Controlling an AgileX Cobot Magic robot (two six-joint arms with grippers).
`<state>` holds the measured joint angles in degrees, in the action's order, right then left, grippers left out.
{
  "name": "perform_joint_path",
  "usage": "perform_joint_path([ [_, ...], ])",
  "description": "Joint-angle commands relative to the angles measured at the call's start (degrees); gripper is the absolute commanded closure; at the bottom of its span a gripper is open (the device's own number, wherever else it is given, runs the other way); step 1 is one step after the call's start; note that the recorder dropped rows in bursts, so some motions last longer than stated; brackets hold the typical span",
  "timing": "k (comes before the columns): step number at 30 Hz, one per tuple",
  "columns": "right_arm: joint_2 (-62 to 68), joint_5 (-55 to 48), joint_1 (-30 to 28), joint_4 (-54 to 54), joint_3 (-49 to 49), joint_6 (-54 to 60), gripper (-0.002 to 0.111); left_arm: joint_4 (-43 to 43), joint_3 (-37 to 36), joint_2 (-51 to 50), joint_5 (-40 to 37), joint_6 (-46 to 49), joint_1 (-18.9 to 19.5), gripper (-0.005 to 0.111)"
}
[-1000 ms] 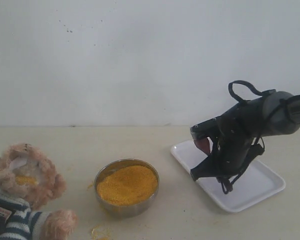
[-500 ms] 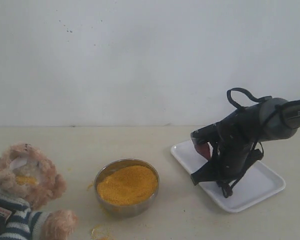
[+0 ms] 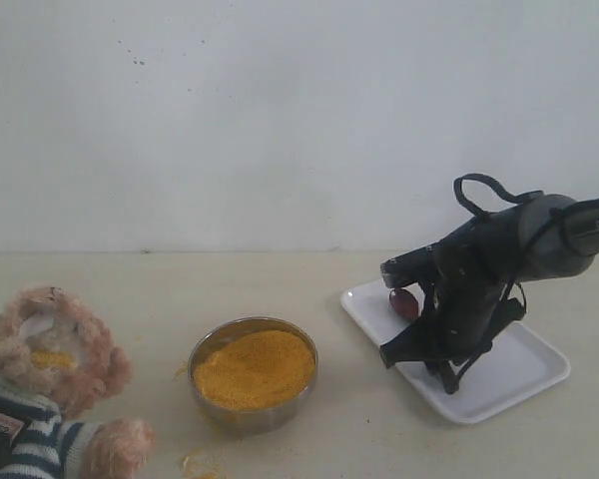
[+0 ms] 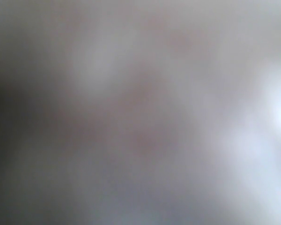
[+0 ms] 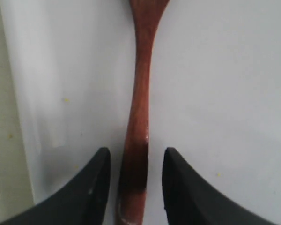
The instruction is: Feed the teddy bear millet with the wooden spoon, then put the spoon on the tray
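My right pincer (image 5: 136, 154) stands apart, one finger either side of the wooden spoon (image 5: 139, 93) handle, gaps showing. The spoon lies on the white tray (image 3: 524, 371), well right of the millet (image 3: 255, 367).

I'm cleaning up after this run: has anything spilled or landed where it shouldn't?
Yes. Millet crumbs lie on the table near the steel bowl, a yellow patch clings to the teddy bear's face, and a few grains dot the tray.
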<state>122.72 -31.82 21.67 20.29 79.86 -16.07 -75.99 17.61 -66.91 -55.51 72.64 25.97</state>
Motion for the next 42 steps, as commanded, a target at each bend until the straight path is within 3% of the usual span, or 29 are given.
perform_joint_path([
  [1,-3.79,-0.40,-0.56,-0.25,0.14,-0.04,0.072,-1.08,-0.13,0.41,-0.72,0.27,0.07,0.103],
  [9,-13.04,3.20,-0.56,-0.25,-4.80,-0.48,0.072,-1.08,-0.13,0.41,-0.72,0.27,0.07,0.103],
  [22,-41.00,22.19,-0.56,-0.44,-31.04,-12.17,0.072,-1.08,-0.13,0.41,-0.72,0.27,0.07,0.103],
  [24,-46.04,25.02,-0.56,-0.44,-35.80,-13.56,0.079,-1.08,-0.13,0.41,-0.72,0.27,0.07,0.103],
  [28,-57.33,29.25,-0.56,-0.44,-45.26,-15.49,0.108,-1.08,-0.13,0.41,-0.72,0.27,0.07,0.103],
  [42,-86.69,26.18,-0.56,-3.31,-62.66,-16.59,0.108,-1.08,-0.13,0.41,-0.72,0.27,0.07,0.103],
])
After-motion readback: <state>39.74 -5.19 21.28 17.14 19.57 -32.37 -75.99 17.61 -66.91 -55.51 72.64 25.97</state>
